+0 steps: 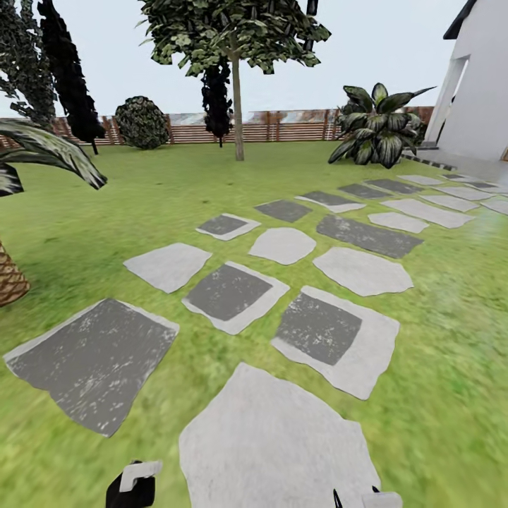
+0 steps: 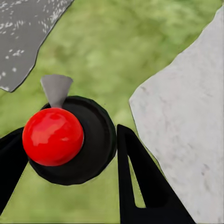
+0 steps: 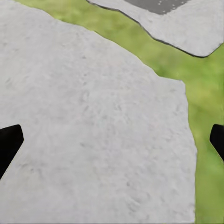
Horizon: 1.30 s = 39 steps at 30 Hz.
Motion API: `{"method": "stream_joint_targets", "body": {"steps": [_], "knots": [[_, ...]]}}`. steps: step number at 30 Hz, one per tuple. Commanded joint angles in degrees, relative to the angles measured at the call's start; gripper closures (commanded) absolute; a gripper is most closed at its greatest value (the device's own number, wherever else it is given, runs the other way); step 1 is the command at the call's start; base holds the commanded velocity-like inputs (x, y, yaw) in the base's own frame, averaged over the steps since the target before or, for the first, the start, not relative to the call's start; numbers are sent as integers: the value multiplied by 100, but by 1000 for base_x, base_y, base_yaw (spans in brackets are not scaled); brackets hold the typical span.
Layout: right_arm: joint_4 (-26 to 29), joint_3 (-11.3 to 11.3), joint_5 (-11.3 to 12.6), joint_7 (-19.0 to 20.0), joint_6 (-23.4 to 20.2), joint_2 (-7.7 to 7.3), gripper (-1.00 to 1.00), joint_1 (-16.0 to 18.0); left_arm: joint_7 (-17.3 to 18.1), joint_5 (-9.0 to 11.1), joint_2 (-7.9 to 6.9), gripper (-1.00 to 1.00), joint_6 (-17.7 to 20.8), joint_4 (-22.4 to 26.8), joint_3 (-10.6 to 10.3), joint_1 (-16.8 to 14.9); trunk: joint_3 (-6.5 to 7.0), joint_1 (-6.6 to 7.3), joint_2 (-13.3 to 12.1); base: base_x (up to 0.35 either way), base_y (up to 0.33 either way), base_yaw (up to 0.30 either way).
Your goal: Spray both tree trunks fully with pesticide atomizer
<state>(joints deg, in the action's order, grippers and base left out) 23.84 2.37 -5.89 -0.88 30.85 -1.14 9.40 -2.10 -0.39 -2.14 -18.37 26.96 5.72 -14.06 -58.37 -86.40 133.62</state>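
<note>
Stepping stones (image 1: 233, 293) lie in the lawn (image 1: 85, 212), running ahead and rightward toward the house (image 1: 476, 92). A tree (image 1: 238, 92) stands before the fence (image 1: 296, 127) behind; the pesticide atomizer (image 2: 70, 140) sits between the left end effector (image 2: 70, 172) fingers.

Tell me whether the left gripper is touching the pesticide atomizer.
Touching. The left wrist view shows the pesticide atomizer wedged between the left gripper fingers, whose dark edges press against its round black body with no visible gap.

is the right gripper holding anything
No, in the right wrist view the right gripper has its fingertips wide apart over a pale paving stone, with nothing between them.
</note>
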Motion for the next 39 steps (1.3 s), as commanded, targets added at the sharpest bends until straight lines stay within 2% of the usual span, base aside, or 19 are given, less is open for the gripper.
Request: {"method": "stream_joint_targets", "body": {"steps": [1, 39], "knots": [[-1, 0, 0, 0, 0, 0, -100, 0, 3, -1, -3, 100, 0, 1, 1, 0, 0, 0, 0, 338, 0, 0], [-11, -9, -8, 0, 0, 0, -100, 0, 8, -22, -18, 100, 0, -6, -1, 0, 17, 0, 0, 338, 0, 0]]}}
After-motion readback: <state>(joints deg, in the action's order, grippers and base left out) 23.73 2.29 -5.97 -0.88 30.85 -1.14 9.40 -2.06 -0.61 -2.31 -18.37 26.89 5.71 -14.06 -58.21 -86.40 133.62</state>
